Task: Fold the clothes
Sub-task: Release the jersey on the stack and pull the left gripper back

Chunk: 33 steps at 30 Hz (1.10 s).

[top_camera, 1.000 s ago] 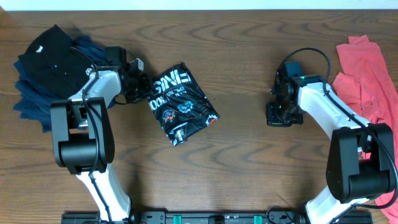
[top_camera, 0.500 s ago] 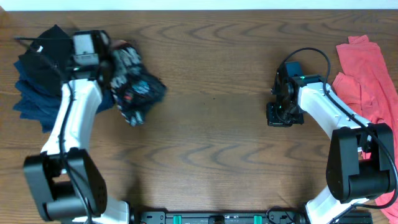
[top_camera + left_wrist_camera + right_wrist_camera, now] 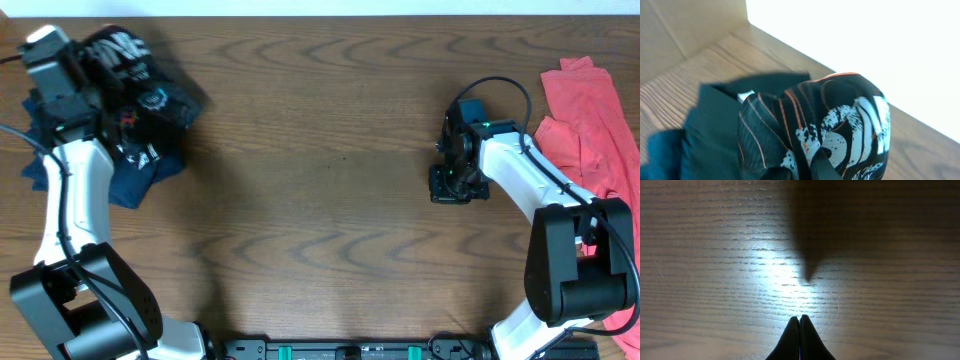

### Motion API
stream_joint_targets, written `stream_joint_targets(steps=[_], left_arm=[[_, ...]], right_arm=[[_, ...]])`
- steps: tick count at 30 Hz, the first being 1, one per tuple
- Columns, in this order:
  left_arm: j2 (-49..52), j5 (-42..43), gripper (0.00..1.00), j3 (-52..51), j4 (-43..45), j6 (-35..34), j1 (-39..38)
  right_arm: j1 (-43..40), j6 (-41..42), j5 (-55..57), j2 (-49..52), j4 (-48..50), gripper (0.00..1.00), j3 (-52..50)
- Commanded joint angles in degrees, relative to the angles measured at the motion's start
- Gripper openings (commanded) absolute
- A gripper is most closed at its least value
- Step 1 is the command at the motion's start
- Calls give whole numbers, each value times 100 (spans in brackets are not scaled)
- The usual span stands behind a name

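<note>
Table middle open — clothes left, shirt right

**Even light overhead, harsh contrast at the wrists**

The overhead view is sharp and evenly lit. The arms cast only soft, faint shadows on the table, and a washed-out white strip runs along the top edge. The left wrist view is badly overexposed: its upper right is blown to plain white. The jersey, close to the lens, looks sharp, with deep shade at lower left. In the right wrist view a bright glare patch sits mid-table, a dark pointed shadow falls from the upper right, the corners dim, and the right gripper is a black silhouette.
</note>
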Motion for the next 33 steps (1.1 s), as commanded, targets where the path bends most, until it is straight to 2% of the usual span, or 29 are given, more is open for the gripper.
stream_joint_targets(steps=[1, 14, 16, 17, 19, 20, 22, 23, 30, 33], left_arm=[[-94, -149, 6, 11, 291, 87, 275], [726, -72, 6, 11, 1178, 85, 929], [793, -35, 8, 11, 1257, 87, 968], [817, -37, 13, 11, 1283, 87, 984], [846, -39, 47, 11, 1298, 87, 1005], [846, -39, 67, 11, 1300, 85, 1014], [846, -37, 89, 11, 1303, 83, 1019], [846, -37, 94, 11, 1305, 83, 1019], [846, -15, 98, 11, 1298, 85, 1019], [846, 295, 98, 11, 1296, 83, 1016]], right_arm=[[-52, 59, 74, -92, -2, 2, 42], [-48, 66, 70, -92, -109, 2, 42], [-48, 87, 72, -92, -107, 2, 42], [-48, 105, 72, -92, -107, 2, 42], [-48, 127, 70, -92, -107, 2, 42], [-48, 127, 72, -92, -107, 2, 42], [-48, 127, 72, -92, -107, 2, 42], [-48, 127, 72, -92, -105, 2, 42], [-48, 125, 74, -92, -92, 2, 42], [-48, 125, 74, -92, -81, 2, 42]])
